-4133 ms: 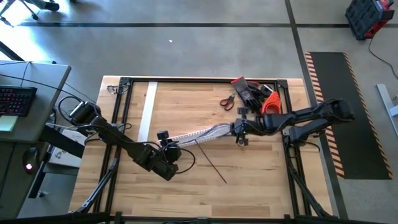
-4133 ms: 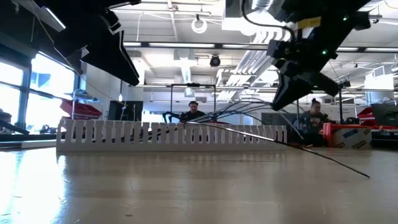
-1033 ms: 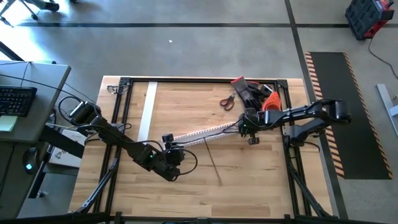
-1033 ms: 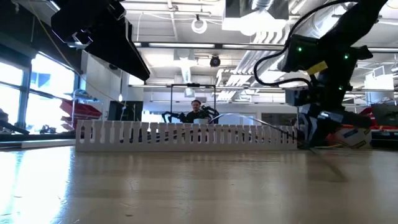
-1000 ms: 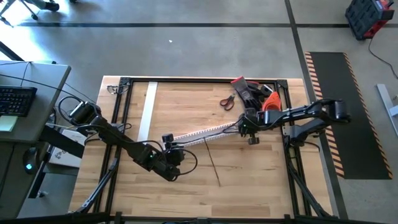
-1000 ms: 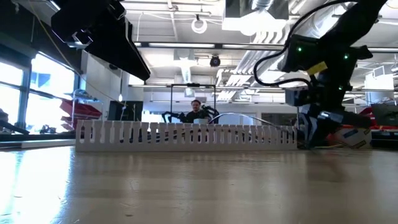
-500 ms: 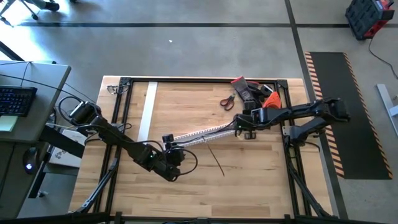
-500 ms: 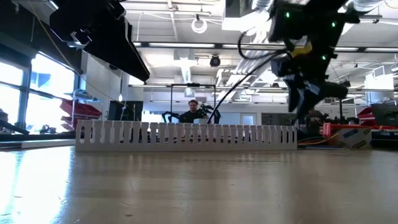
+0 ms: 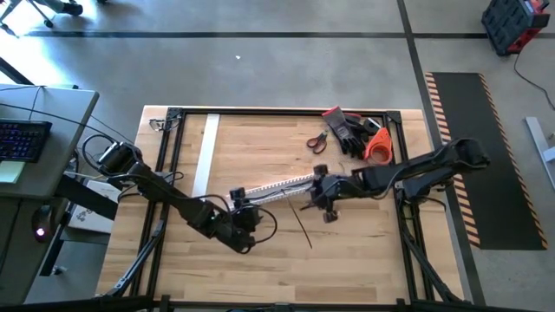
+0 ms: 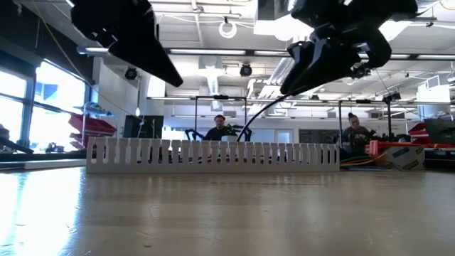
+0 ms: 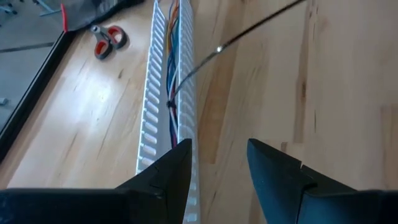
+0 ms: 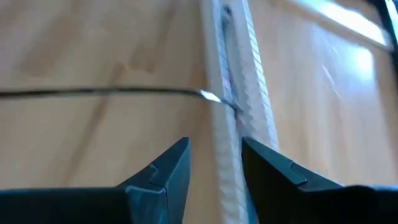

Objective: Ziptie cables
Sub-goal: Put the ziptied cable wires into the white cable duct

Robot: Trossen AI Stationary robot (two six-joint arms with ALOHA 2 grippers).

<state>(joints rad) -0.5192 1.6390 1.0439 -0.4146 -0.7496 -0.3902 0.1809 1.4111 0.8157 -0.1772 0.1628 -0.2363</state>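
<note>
Left wrist view: thin, limp mixed-colour cables inside white comb-toothed plastic duct, mid-table; best pinched as a bunch. Both pincers parted, empty.

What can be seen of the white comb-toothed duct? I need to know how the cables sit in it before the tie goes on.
The duct is a long, white, plastic-looking channel with comb-toothed walls, lying flat and slanted across the wooden table. The cables (blue, orange, dark) run along inside it. One thin dark strand leaves through the open top and sticks up above the table. The left gripper, open, hangs over one end; the right gripper, open, hovers over the duct farther along. Neither visibly touches it.
</note>
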